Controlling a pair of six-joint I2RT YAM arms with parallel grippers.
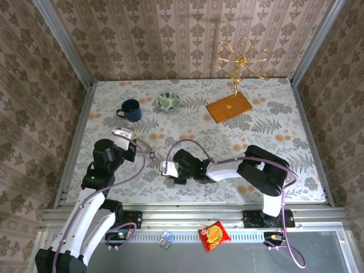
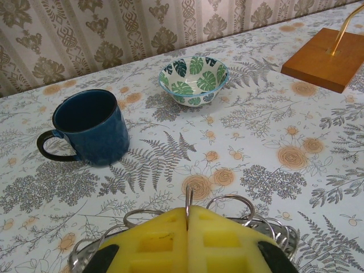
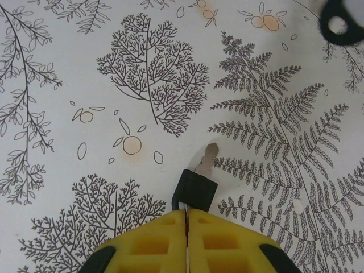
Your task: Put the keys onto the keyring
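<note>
Ahead of my left gripper (image 2: 187, 211), the ring (image 2: 230, 200) pinched in its closed jaws sticks out to both sides. Beyond it the table (image 2: 256, 142) lies bare. The mug (image 2: 91, 126) stands ahead to the left and the bowl (image 2: 194, 79) farther on, nearly straight ahead, with a bare lane between them. The wood base (image 2: 327, 57) sits far ahead to the right, well apart. Ahead of my right gripper (image 3: 186, 211), past the key (image 3: 196, 185) it clamps, the table is flat and free. A blurred black thing (image 3: 340, 20) lies far ahead to the right.
</note>
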